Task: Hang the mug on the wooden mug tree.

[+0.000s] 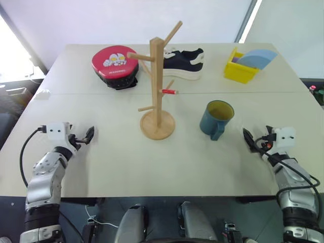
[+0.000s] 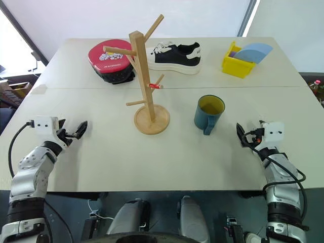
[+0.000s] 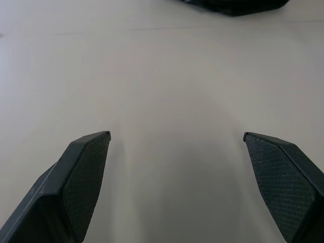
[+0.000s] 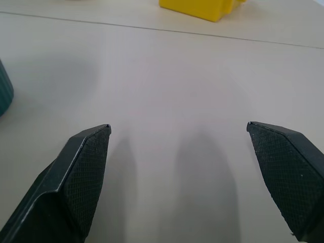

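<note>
The right gripper [image 1: 248, 137] hovers spread and empty over the table [image 1: 152, 157]; the mug [image 1: 216, 118] stands upright near it at ten o'clock, nothing between. The left gripper [image 1: 89, 134] is spread too, holding nothing. The mug tree [image 1: 157, 86] stands at nine o'clock of the mug. Beyond lie a shoe [image 1: 185, 63], a red pad [image 1: 115, 65] and a yellow bin [image 1: 240, 68].
</note>
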Robot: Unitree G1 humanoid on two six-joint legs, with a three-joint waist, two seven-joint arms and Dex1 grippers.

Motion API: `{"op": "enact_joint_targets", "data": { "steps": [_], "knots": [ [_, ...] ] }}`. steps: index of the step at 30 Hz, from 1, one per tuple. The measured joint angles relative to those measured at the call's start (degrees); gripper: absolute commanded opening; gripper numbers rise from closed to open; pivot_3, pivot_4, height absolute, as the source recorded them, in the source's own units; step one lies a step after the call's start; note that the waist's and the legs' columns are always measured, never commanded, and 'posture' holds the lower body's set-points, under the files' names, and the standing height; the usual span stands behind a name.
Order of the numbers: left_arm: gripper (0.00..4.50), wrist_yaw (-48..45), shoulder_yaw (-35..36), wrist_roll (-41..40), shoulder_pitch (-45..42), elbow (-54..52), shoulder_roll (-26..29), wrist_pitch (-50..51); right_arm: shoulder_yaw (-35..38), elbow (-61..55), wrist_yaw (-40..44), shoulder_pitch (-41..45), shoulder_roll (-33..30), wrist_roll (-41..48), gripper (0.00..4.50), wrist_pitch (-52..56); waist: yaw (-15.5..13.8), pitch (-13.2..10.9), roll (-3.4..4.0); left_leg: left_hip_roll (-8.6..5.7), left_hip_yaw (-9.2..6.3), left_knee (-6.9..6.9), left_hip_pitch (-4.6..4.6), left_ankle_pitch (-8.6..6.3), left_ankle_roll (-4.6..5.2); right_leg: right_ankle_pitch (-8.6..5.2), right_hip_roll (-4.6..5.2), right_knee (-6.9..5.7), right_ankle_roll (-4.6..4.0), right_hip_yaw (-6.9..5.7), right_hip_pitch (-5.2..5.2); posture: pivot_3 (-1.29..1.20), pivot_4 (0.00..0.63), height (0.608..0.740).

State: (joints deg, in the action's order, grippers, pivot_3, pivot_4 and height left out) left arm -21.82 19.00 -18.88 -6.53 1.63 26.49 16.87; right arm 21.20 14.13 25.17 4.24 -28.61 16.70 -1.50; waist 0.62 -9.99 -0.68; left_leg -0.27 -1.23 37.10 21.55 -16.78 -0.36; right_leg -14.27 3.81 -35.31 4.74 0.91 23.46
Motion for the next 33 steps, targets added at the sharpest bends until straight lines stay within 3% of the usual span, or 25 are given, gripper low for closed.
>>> {"op": "enact_joint_targets", "data": {
  "steps": [1, 4, 10, 11, 16, 21, 27, 33],
  "knots": [
    [4.50, -1.0, -0.2, -0.8, 0.0, -1.0, -0.1, 0.3, 0.3, -1.6, 0.4, -1.0, -0.2, 0.6, 4.47, 0.3, 0.0, 0.0, 0.00, 0.00, 0.00, 0.00, 0.00, 0.00, 0.00, 0.00, 0.00, 0.00, 0.00, 0.00, 0.00, 0.00, 0.150, 0.735],
    [4.50, -5.9, -2.1, -3.1, 1.2, -5.8, 0.5, 0.7, 1.3, -8.3, 4.4, -6.9, -1.7, 4.1, 3.59, 2.7, 0.0, 0.0, 0.02, 0.01, -0.01, -0.06, -0.04, 0.00, 0.00, -0.07, 0.00, 0.01, -0.12, 0.00, -0.02, 0.00, 0.150, 0.735],
    [4.50, -17.0, -12.3, -3.3, 4.1, -12.1, 2.1, 0.5, 0.1, -20.5, 10.6, -16.0, -2.4, 7.3, 0.35, 7.7, 0.0, 0.0, 0.07, 0.02, 0.00, -0.02, -0.07, 0.00, 0.00, -0.13, 0.00, -0.01, -0.24, 0.02, -0.03, 0.00, 0.150, 0.735],
    [4.50, -18.7, -14.1, -3.3, 4.3, -13.2, 2.5, 0.4, -0.8, -22.8, 11.6, -17.5, -2.5, 7.4, 0.06, 8.7, 0.0, 0.0, 0.07, 0.03, -0.01, -0.03, -0.07, 0.00, 0.00, -0.14, 0.00, -0.01, -0.24, 0.02, -0.02, 0.00, 0.150, 0.735],
    [4.50, -25.0, -19.8, -4.4, 4.0, -18.4, 3.3, 1.0, -8.2, -33.8, 14.8, -21.1, -3.4, 8.1, 0.06, 13.7, 0.1, 0.1, 0.11, 0.04, -0.01, 0.01, -0.07, 0.00, 0.01, -0.14, 0.00, -0.01, -0.25, 0.02, -0.03, 0.00, 0.150, 0.735],
    [4.50, -28.8, -24.7, -5.4, 3.8, -22.7, 4.6, 3.0, -13.9, -35.0, 9.3, -13.9, 0.9, 3.0, 0.06, 13.2, -0.1, 0.1, 0.13, 0.02, -0.01, 0.06, -0.05, 0.01, 0.01, -0.14, -0.01, -0.01, -0.25, 0.01, -0.03, 0.00, 0.150, 0.735],
    [4.50, -29.9, -26.8, -5.4, 3.9, -24.7, 5.8, 4.2, -14.1, -28.6, 2.8, -9.9, 6.9, -0.7, 0.06, 10.4, -0.4, 0.1, 0.11, -0.01, 0.00, 0.06, -0.01, 0.01, 0.01, -0.14, -0.03, 0.03, -0.24, -0.01, -0.03, 0.00, 0.150, 0.735],
    [4.50, -29.2, -27.1, -5.4, 4.1, -25.6, 5.8, 5.2, -13.4, -25.8, 1.0, -9.0, 7.6, -0.9, 0.06, 8.4, -0.1, 0.1, 0.12, -0.02, 0.01, 0.09, -0.06, 0.01, 0.02, -0.13, -0.09, -0.03, -0.23, 0.00, -0.06, 0.00, 0.150, 0.735]
  ]
}}
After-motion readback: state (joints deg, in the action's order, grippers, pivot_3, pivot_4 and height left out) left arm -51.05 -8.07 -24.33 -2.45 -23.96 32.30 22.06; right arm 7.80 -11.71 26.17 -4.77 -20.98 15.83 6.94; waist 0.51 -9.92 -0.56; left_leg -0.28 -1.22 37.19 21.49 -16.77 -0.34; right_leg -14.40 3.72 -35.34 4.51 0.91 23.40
